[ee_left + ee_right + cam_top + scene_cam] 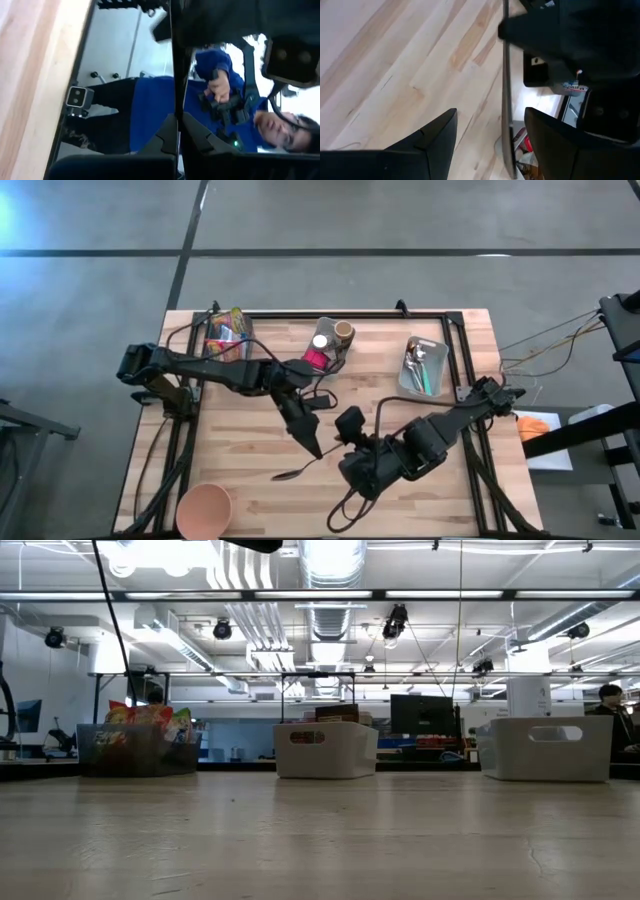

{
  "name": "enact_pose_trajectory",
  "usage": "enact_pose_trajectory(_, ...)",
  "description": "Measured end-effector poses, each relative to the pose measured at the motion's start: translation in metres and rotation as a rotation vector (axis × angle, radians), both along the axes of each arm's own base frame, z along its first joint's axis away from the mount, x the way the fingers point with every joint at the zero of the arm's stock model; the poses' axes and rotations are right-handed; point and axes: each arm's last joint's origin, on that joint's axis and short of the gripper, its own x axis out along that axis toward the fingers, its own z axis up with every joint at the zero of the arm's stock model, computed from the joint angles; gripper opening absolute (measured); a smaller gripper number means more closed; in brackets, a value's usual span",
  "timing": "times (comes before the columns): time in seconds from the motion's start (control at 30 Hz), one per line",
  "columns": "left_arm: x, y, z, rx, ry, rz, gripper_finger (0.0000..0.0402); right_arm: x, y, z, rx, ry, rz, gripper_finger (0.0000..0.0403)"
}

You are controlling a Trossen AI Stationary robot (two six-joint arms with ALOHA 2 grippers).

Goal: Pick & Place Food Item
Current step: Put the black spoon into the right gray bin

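the wooden table (250, 440) carries three bins along its far edge: one with snack packets (226, 332), a middle one with a pink item and a brown cup (343, 332), and a grey tray of cutlery (422, 366). what each bin holds beyond that is too small to tell. one pink bowl (204, 509) sits at the table's near left corner, well apart from the bins.

one spoon (300, 469) is the thing being handled. from above it lies near the middle of the table's near half, its bowl pointing toward the pink bowl. the left gripper (314, 450) is clamped tight on the middle of the handle, and in its wrist view the thin handle runs up between the closed fingers (165, 140). beyond them a person in a blue top shows, partly hidden by the arm.

the right gripper (352, 430) sits just beside the left one, its fingers (437, 135) parted. in its wrist view the spoon handle (507, 100) stands between them, touching neither. the spoon's bowl is cut off there.

the low view shows the three bins and a dark bit of an arm at the top edge; the spoon is out of it.
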Motion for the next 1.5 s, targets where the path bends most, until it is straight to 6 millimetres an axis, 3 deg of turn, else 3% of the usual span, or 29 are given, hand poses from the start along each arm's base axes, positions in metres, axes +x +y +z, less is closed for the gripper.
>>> enact_pose_trajectory(0.2,-0.001,-0.003,0.001,-0.002,-0.025,-0.042,0.0,0.001,-0.003,0.0,-0.005,0.007,0.002,0.0206)
enact_pose_trajectory(0.5,-0.001,-0.002,0.0,0.003,-0.021,-0.029,0.0,0.002,-0.003,0.0,-0.024,0.015,0.029,0.0024)
enact_pose_trajectory(1.03,0.0,-0.002,0.001,0.039,-0.079,-0.027,0.0008,0.002,-0.006,0.0,0.095,-0.016,-0.12,0.001)
enact_pose_trajectory(1.17,0.002,-0.002,0.008,0.043,-0.141,-0.017,0.0052,0.002,-0.005,0.001,0.129,-0.037,-0.154,0.0009)
enact_pose_trajectory(1.5,0.005,0.007,0.019,0.069,-0.198,0.035,0.0215,0.002,-0.006,0.001,0.198,-0.033,-0.195,0.0008)
